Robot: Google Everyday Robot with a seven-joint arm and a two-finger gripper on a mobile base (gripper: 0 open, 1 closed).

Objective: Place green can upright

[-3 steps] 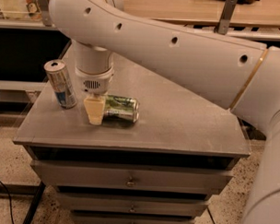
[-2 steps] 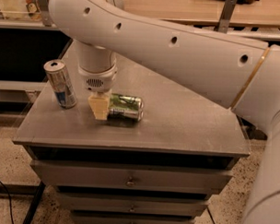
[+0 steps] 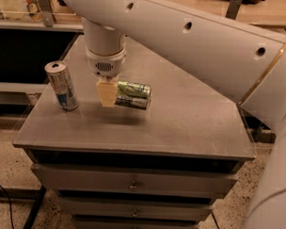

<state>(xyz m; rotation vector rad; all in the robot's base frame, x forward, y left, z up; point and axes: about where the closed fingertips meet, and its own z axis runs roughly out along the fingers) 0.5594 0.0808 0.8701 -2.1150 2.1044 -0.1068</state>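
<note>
The green can (image 3: 133, 95) lies on its side in the air, a little above the grey table top (image 3: 190, 118), with its shadow on the surface under it. My gripper (image 3: 112, 96) comes down from the white arm and is shut on the can's left end. One cream finger (image 3: 107, 92) shows in front; the other finger is hidden behind the can. The can's silver and green body with dark markings points to the right.
A taller slim silver-and-blue can (image 3: 62, 85) stands upright at the table's left, close to the gripper. The big white arm (image 3: 207, 38) crosses the upper right. Drawers (image 3: 131, 182) are under the table top. A shelf edge runs behind on the left.
The gripper has risen and shifted slightly right, and the green can has come up off the table with it, still lying sideways. The slim can has not moved.
</note>
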